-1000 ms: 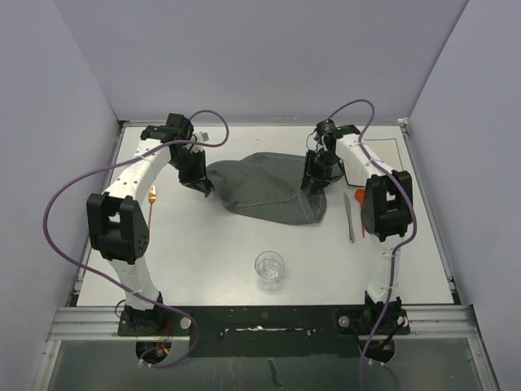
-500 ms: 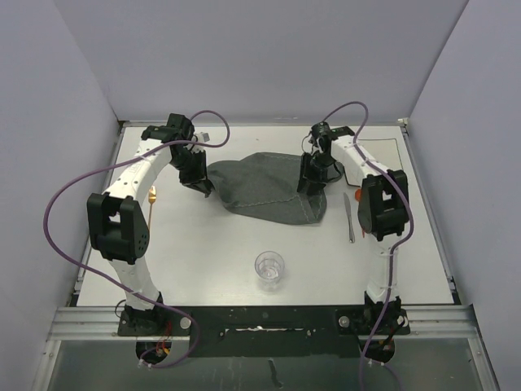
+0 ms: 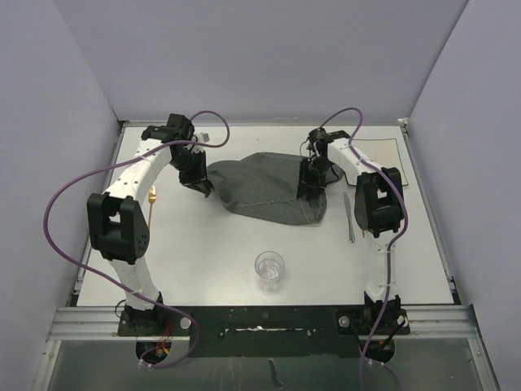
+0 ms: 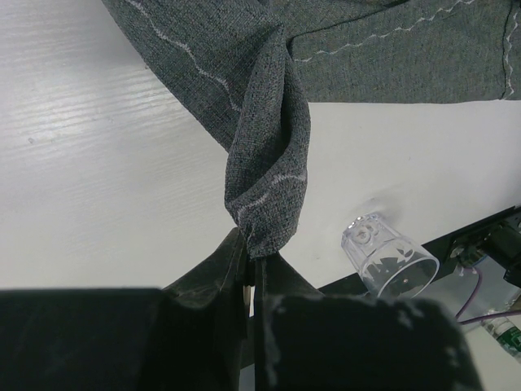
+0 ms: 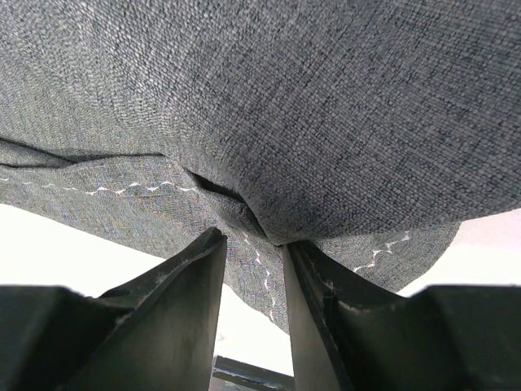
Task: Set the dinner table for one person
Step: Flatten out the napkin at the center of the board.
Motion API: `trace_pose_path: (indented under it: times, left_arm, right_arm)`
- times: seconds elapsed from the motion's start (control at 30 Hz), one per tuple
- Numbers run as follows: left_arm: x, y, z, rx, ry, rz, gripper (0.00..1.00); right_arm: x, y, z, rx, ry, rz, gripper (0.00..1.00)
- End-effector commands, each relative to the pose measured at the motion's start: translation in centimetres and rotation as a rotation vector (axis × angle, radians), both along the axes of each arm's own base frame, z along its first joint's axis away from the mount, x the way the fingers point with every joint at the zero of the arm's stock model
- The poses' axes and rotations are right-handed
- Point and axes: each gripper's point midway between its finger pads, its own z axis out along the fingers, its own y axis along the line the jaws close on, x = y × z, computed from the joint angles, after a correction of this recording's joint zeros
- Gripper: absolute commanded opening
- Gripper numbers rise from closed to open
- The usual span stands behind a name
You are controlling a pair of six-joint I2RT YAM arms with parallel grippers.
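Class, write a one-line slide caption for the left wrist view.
Left end effector pinches a bunched corner of the grey stitched placemat over the white table, clear cup beyond.

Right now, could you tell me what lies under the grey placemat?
The white dinner table shows around the placemat. It is rumpled and folded, so anything beneath is hidden.

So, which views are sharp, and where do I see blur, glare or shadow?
Top external: even light, sharp, only faint shadows. Left wrist: the placemat weave is sharp, the left gripper is dark and blurred, and the dinner table shows a streaky sheen. Right wrist: sharp weave, and the right gripper is dark with soft edges.
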Motion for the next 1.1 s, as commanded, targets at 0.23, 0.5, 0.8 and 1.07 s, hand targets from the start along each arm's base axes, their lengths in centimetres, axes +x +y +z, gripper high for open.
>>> trace_pose_path:
  times: [0.23,0.5,0.8,1.07]
  left_arm:
    - [0.8,-0.4,1.3,-0.010,-0.051,-0.017,0.00]
    - [0.8,-0.4,1.4,-0.012,-0.054,-0.017,0.00]
    - [0.7,-0.5,1.9,-0.016,-0.064,-0.016,0.00]
    - [0.6,-0.5,2.1,-0.010,-0.069,-0.019,0.00]
  right_arm:
    - [0.2,0.6,1.2,0.027,-0.026,0.014,0.17]
    - [-0.1,0.6,3.5,0.034,-0.053,0.023,0.00]
    - [-1.0,0.4,6.8,0.030,-0.092,0.047,0.10]
    - [-1.4,0.8,6.2,0.038,-0.068,0.058,0.13]
